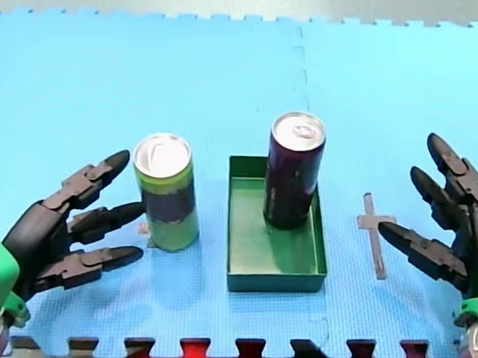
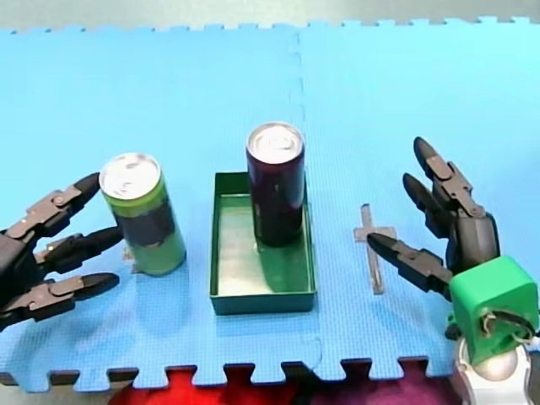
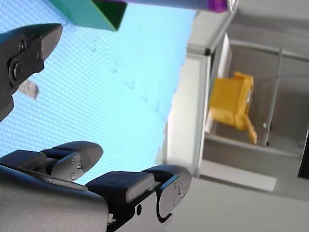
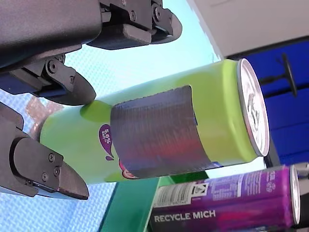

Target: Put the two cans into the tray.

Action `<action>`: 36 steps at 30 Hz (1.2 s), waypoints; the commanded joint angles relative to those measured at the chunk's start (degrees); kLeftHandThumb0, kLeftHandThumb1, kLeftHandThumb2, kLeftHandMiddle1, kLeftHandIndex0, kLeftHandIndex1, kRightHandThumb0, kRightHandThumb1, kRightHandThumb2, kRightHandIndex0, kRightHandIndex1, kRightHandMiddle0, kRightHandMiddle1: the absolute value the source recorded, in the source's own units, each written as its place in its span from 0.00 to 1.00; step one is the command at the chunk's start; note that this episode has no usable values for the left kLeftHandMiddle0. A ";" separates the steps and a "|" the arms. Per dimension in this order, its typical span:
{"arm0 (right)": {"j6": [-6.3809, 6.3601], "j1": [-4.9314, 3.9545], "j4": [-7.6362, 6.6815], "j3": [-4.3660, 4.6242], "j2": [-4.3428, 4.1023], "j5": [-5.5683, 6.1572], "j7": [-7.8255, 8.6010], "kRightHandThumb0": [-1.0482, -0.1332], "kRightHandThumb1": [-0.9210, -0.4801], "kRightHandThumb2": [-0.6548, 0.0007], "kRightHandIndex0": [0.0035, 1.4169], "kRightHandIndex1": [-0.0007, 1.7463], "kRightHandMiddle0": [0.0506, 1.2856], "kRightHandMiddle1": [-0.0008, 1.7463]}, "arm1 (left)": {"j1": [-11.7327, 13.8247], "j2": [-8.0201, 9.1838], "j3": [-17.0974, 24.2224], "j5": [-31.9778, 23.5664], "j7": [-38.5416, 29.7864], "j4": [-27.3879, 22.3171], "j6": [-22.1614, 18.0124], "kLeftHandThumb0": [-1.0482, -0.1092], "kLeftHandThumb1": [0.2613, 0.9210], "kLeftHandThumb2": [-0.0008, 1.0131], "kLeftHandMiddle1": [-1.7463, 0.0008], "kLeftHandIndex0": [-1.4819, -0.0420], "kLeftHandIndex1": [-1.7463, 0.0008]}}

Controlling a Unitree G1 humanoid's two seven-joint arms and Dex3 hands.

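Lower left, the left hand sets uncurled fingers beside the green can, apparently not touching; the right hand, lower right, likewise holds nothing.

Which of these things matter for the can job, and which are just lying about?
Job: green can, beside the left hand; purple can, standing in the green tray.
Lying about: grey tape cross, by the right hand; blue foam mat.
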 commanded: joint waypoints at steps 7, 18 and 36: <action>-1.11 1.04 -0.78 -0.84 0.38 3.75 3.92 0.49 0.50 1.00 0.36 0.00 0.29 0.00 | 0.10 0.62 -1.53 6.44 7.21 0.02 -1.91 0.00 0.86 0.03 1.00 0.93 1.00; -1.64 1.81 -0.57 -1.69 0.61 5.20 5.97 0.49 0.53 1.00 0.34 0.00 0.29 0.00 | -2.06 -1.06 -1.71 7.94 12.47 6.66 -8.03 0.00 0.92 0.03 1.00 0.93 1.00; -2.41 1.62 1.07 -3.29 1.08 7.66 8.75 0.50 0.57 1.00 0.33 0.00 0.29 0.00 | -3.80 -2.43 -0.01 3.22 8.96 11.37 -10.38 0.00 0.89 0.00 1.00 0.94 1.00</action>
